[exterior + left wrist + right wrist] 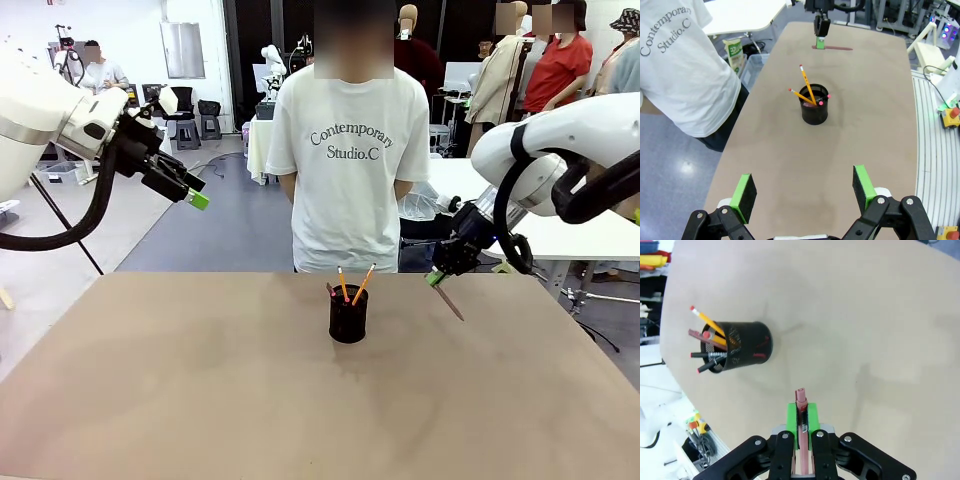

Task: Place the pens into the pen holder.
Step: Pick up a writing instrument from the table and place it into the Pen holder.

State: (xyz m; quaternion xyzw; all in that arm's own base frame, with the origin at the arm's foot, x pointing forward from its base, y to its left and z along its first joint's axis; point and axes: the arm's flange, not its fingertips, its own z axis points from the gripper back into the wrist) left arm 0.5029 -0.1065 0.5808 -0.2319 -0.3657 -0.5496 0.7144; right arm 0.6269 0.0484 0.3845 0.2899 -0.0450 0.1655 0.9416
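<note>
The black mesh pen holder [348, 318] stands near the table's far middle, with two orange-yellow pencils [352, 285] and red-ended markers [704, 361] sticking out of it. My right gripper [437, 277] hovers to the holder's right, shut on a brownish-pink pen [448, 300] that slants down toward the table. In the right wrist view the pen [801, 410] sits clamped between the green pads [813, 426], and the holder [742, 346] lies up and to the left. My left gripper [197, 198] is raised high at the left, open and empty; its pads [745, 192] frame the holder [814, 107].
A person in a white T-shirt [347, 160] stands at the table's far edge right behind the holder. The brown tabletop [250, 400] spreads bare toward me. A white side table [570, 235] stands behind my right arm.
</note>
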